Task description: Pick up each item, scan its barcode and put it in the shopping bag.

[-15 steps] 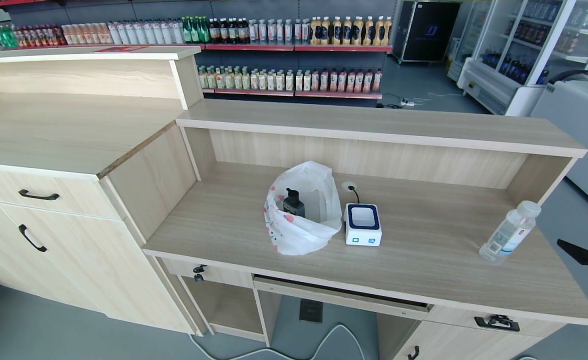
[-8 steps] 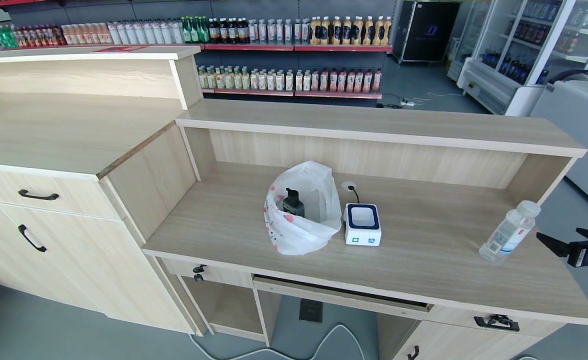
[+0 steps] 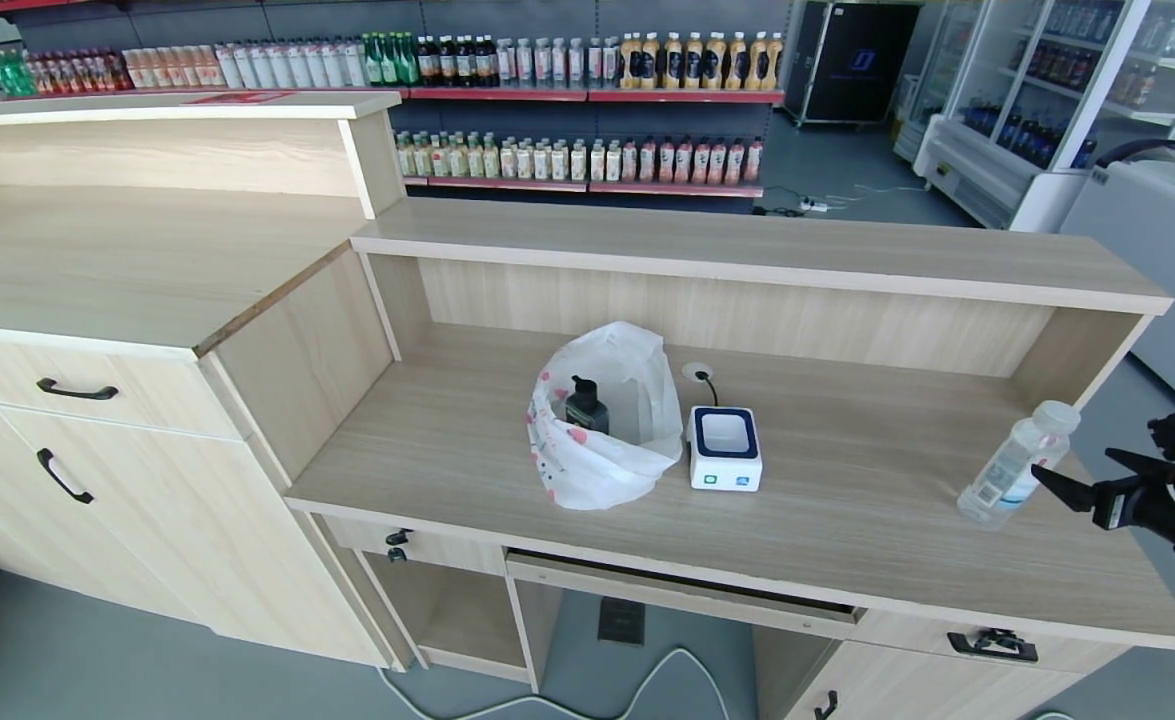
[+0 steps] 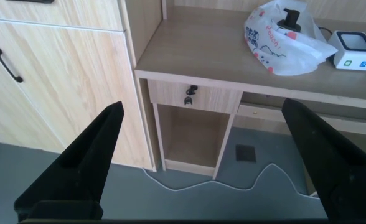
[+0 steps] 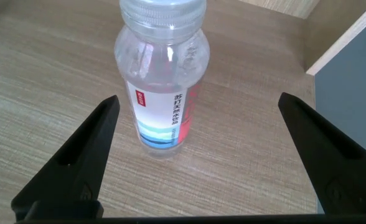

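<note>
1. Right gripper (image 3: 1075, 465): fingers spread apart, holding nothing.
2. One clear water bottle (image 5: 162, 93) stood upright on the counter (image 3: 847, 510), just ahead of that gripper.
3. Farther off: one white scanner (image 3: 724, 447).
4. Beyond it: one shopping bag (image 3: 597, 450), containing one dark bottle (image 3: 585, 405).
5. Left gripper (image 4: 201, 106): fingers apart, empty, well away from the bag.

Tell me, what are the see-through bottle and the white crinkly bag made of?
The clear bottle with a whitish cap looks like thin glossy plastic: you can see right through it. The white bag with red prints seems to be soft plastic film, since it crumples and sags.
</note>
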You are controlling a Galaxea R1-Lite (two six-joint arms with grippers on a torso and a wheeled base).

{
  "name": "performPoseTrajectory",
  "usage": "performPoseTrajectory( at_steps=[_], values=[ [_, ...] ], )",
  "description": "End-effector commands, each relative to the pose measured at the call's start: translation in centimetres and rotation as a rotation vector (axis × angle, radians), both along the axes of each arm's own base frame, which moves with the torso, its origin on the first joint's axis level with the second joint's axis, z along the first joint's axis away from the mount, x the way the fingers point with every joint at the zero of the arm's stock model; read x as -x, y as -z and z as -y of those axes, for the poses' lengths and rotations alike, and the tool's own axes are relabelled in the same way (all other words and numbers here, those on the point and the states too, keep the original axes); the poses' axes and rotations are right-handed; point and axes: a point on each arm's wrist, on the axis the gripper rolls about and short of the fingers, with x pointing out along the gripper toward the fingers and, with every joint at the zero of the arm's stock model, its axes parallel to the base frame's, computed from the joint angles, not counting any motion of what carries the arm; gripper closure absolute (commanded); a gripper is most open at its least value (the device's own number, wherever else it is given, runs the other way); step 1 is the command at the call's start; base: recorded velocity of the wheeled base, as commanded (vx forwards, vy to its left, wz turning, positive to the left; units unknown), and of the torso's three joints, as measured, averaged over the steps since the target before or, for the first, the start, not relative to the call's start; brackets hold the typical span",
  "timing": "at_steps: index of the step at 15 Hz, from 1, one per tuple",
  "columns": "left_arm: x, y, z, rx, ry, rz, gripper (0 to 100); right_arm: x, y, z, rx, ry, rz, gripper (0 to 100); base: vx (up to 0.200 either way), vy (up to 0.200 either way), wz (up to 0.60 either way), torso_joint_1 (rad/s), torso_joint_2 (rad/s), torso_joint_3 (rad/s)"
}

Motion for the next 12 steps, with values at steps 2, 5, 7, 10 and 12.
performPoseTrajectory(
  at_steps=[2,5,7,10,12],
  values=[
    [0.0,0.0,0.0,0.001,0.000,0.000,0,-0.9,0.7,-0.3,0.001,-0.021,-0.002,0,0.000,0.000,0.00,0.000,0.00,0.000],
    [0.0,0.0,0.0,0.001,0.000,0.000,0,-2.0,1.1,-0.6,0.012,-0.042,0.008,0,0.000,0.000,0.00,0.000,0.00,0.000],
    [0.0,0.0,0.0,0.001,0.000,0.000,0,-2.7,1.8,-0.7,0.033,-0.057,0.007,0,0.000,0.000,0.00,0.000,0.00,0.000],
    [0.0,0.0,0.0,0.001,0.000,0.000,0,-2.8,2.9,-1.0,0.057,-0.071,-0.011,0,0.000,0.000,0.00,0.000,0.00,0.000],
    [0.0,0.0,0.0,0.001,0.000,0.000,0,-3.2,3.5,-1.5,0.064,-0.085,-0.022,0,0.000,0.000,0.00,0.000,0.00,0.000]
  ],
)
